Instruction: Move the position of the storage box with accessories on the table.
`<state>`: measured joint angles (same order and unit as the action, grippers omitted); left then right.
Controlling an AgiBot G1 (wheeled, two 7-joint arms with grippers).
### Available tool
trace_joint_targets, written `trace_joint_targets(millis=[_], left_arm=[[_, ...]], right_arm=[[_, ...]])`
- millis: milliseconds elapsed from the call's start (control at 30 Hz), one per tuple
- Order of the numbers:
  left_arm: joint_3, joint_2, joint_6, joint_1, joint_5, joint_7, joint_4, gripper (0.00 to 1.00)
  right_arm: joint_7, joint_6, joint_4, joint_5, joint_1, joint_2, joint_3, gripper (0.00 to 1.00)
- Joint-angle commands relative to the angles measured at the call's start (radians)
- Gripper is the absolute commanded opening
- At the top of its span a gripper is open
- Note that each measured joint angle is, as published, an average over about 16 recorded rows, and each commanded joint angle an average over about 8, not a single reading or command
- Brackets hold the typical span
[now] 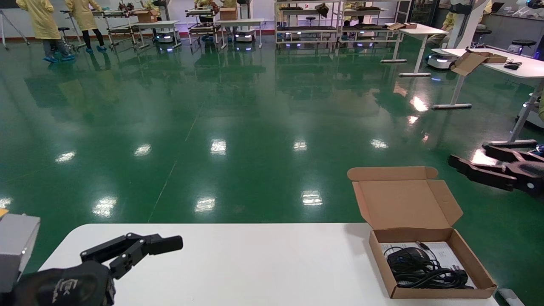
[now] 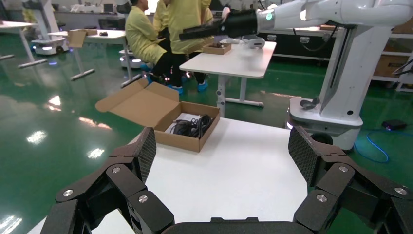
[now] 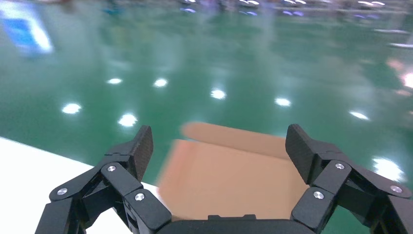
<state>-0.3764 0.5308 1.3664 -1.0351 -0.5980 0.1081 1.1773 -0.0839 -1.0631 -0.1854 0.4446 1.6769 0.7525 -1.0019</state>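
The storage box (image 1: pixel 442 292) sits on the table (image 1: pixel 255 263) at its right end, with the lid (image 1: pixel 403 199) standing open. Inside lie the accessories: a black mouse (image 1: pixel 406 257), a coiled black cable (image 1: pixel 429 276) and a white paper sheet (image 1: pixel 446 250). My right gripper (image 1: pixel 467 155) hangs open above and to the right of the box, out over the floor. In its wrist view the jaws (image 3: pixel 219 146) stand wide apart, with the blurred lid (image 3: pixel 234 180) beyond them. My left gripper (image 1: pixel 153 244) rests open over the table's left end, far from the box (image 2: pixel 187 139).
Green floor lies beyond the table's far edge. A white desk (image 1: pixel 522 66) with another cardboard box stands at the back right. People in yellow coats (image 1: pixel 42 25) work at distant racks. A white robot (image 2: pixel 350 73) stands beyond the table in the left wrist view.
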Motion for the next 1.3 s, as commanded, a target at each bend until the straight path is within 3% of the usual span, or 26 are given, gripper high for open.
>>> trace_joint_targets(millis=[33,1300], left_arm=[[0.0,0.0,0.0,0.0,0.0,0.0,0.0,1.0],[0.0,0.0,0.0,0.0,0.0,0.0,0.0,1.0]], right_arm=[[0.004,-0.007,-0.018,0.005,-0.01,-0.002,0.012,1.0],[0.188,-0.299,-0.759,0.197,-0.416,-0.098,0.499,1.0]])
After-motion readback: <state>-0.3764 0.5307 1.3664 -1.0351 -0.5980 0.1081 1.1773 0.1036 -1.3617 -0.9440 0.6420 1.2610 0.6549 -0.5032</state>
